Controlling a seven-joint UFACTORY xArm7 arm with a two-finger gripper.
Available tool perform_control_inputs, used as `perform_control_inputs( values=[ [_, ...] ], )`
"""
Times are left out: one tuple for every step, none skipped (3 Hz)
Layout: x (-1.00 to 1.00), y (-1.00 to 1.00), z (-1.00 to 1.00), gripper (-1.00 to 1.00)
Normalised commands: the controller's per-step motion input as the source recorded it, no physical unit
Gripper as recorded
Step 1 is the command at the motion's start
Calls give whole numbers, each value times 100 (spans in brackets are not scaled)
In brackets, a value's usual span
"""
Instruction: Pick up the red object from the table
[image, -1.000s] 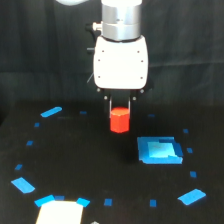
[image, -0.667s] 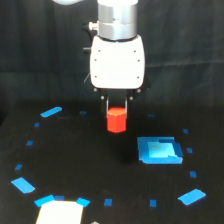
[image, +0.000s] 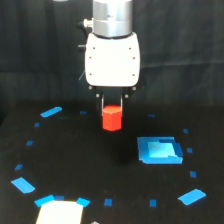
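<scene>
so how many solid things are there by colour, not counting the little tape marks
red: 1, the red object, off the table between the fingers of the gripper
blue: 1, the blue square, on the exterior view's right
pale: 1, a block at the bottom edge
total: 3
</scene>
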Motion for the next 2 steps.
perform_control_inputs(
  values=[
    [-5,1,-7,-100],
    [3,-4,-5,-100]
  ],
)
